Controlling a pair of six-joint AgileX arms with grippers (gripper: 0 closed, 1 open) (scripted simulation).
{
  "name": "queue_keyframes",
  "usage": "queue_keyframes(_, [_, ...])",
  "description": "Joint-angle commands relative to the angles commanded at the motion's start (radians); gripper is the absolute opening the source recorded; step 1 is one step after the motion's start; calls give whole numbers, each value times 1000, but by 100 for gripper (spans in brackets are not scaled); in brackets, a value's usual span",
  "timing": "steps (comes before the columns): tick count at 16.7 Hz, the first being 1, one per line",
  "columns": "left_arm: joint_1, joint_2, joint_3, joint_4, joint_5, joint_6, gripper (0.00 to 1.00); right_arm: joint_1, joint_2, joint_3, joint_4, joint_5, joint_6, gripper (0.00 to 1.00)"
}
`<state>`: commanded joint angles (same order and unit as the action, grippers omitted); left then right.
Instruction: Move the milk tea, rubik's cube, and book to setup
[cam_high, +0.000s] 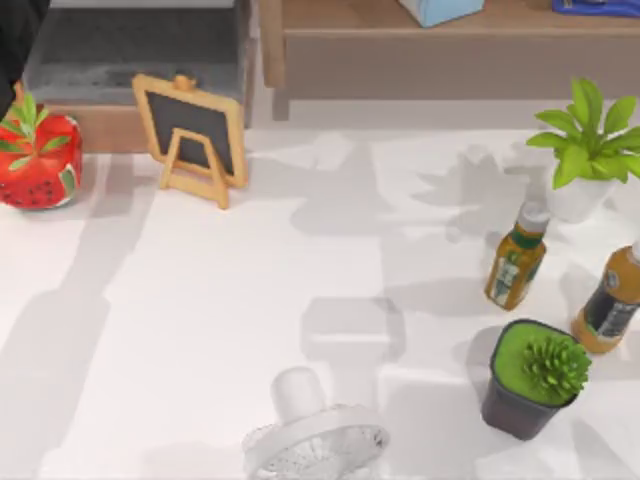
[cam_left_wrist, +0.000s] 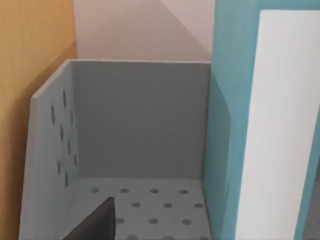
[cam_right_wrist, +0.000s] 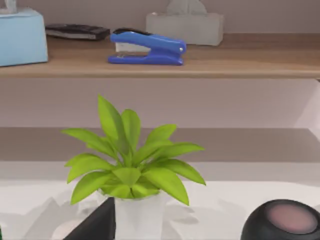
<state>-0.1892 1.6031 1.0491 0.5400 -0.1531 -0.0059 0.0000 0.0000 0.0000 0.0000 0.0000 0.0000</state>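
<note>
Left wrist view: book (cam_left_wrist: 225, 125) upright beside bin (cam_left_wrist: 140, 125); probably stiff and light, so pinch its spine. I cannot tell whether the left hand (cam_left_wrist: 96, 225) is open or closed.

top view looks down on the table (cam_high: 200, 330) at a slant; right wrist view faces its leafy plant (cam_high: 590, 140) closely.

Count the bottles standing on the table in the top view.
2. One bottle with a pale cap stands right of centre, below the white-potted plant. The other bottle is at the right edge, just above the dark pot. More may lie outside the frame.
</note>
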Motion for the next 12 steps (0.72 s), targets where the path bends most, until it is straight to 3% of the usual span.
queue_keyframes(5, [-30,267,179,94,-28,-2,100,0,0,0,0,0,0,100])
queue_keyframes(12, [-29,300,202,107,-31,-2,100,0,0,0,0,0,0,100])
